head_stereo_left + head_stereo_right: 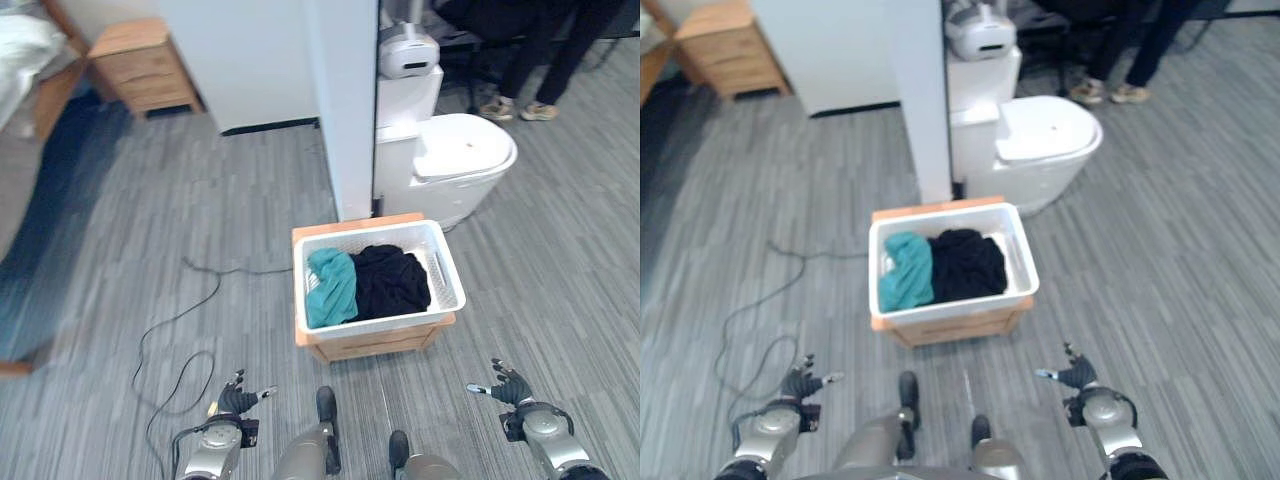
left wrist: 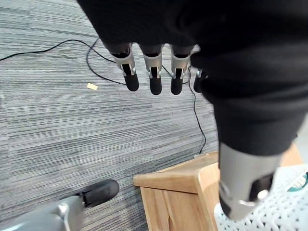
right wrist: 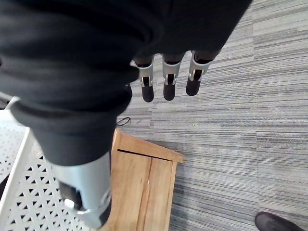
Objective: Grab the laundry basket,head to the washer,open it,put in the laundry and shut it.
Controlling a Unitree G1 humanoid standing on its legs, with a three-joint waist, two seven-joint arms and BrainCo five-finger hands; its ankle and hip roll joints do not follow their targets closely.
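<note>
Wooden stand holds one basket [image 1: 448,282], two garments [image 1: 366,282]

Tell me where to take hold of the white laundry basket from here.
Probably by the rim of the two short sides of the laundry basket, left hand and right hand coming in one from each side. It sits level on a wooden stand, rim exposed all round, with clothes heaped in the middle. Both hands hang open, short of it.
</note>
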